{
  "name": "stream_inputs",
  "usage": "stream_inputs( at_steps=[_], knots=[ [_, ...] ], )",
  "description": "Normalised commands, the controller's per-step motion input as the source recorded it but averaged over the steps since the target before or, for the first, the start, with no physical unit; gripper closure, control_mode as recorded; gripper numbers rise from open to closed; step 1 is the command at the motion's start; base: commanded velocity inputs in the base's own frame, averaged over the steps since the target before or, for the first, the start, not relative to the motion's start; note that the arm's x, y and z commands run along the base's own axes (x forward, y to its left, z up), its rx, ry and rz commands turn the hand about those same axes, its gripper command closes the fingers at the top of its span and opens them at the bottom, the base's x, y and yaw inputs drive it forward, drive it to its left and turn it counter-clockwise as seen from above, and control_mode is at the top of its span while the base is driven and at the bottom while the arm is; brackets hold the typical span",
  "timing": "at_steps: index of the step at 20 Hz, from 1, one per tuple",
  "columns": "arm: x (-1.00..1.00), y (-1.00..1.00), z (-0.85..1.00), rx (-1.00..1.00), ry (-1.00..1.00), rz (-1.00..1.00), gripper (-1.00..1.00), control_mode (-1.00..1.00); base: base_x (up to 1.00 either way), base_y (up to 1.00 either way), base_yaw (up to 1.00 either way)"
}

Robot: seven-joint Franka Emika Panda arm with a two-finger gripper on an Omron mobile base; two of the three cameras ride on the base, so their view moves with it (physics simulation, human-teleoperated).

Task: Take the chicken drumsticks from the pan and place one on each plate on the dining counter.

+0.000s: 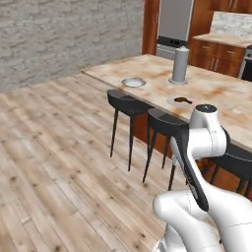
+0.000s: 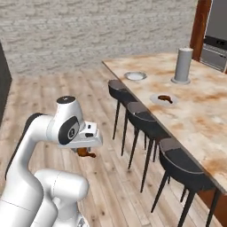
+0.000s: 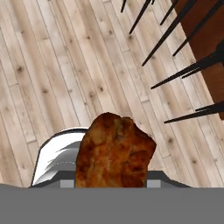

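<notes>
Second drumstick [image 2: 86, 153] in transit
It is clamped between closed gripper [image 2: 85, 150] fingers, carried low over the floor toward the empty plate [image 2: 135, 76].

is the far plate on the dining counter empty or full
Empty: the far plate shows a bare pale inside, while the near plate carries a drumstick.

Glossy white rounded arm [image 2: 31, 146] with dark grey joint caps

Home kitchen with dining area — long stone-look desk [image 2: 190, 111] lined with dark bar stools [image 2: 144, 117], two plates [image 1: 133, 82] set out. Wooden cabinets [image 1: 216, 56], steel built-in oven [image 1: 173, 27] behind. Plank floor [image 1: 54, 162], grey brick wall [image 2: 88, 31].
</notes>
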Motion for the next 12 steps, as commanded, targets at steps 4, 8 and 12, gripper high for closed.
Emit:
stream_inputs(
  at_steps=[4,8,12],
  knots=[
    [0.00,0.00,0.00,0.00,0.00,0.00,1.00,1.00,0.64,0.75,-0.44],
    [0.00,0.00,0.00,0.00,0.00,0.00,1.00,1.00,0.63,0.76,-0.43],
    [0.00,0.00,0.00,0.00,0.00,0.00,1.00,1.00,0.61,0.78,-0.42]
  ],
)
